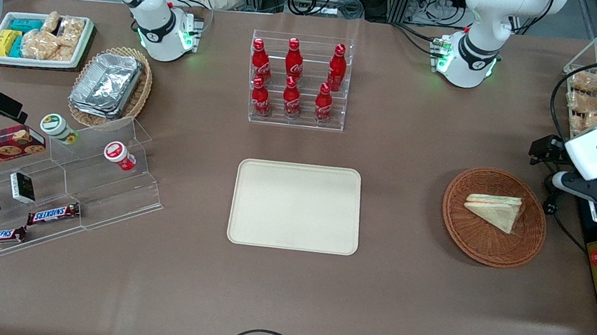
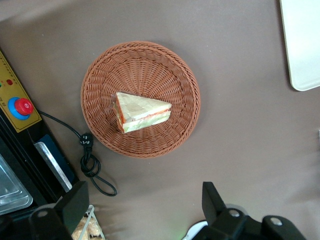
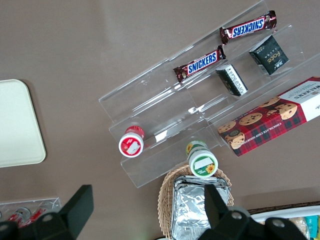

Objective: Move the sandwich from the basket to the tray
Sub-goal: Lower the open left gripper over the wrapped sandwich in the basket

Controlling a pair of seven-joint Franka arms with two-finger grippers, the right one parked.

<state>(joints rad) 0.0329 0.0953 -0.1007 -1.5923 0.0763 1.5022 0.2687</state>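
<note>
Worktop covered in matte brown sheeting, cables and frame rails along its edge farthest from the front camera, clear acrylic rack of red cola bottles standing farther from that camera than the tray. Triangular sandwich, pale bread with orange and green filling at the cut edge, lying flat in the round reddish-brown wicker basket, well apart from the smooth cream rectangular tray with rounded corners. Gripper poised high above the worktop just beside the basket, jaws spread and holding nothing.
</note>
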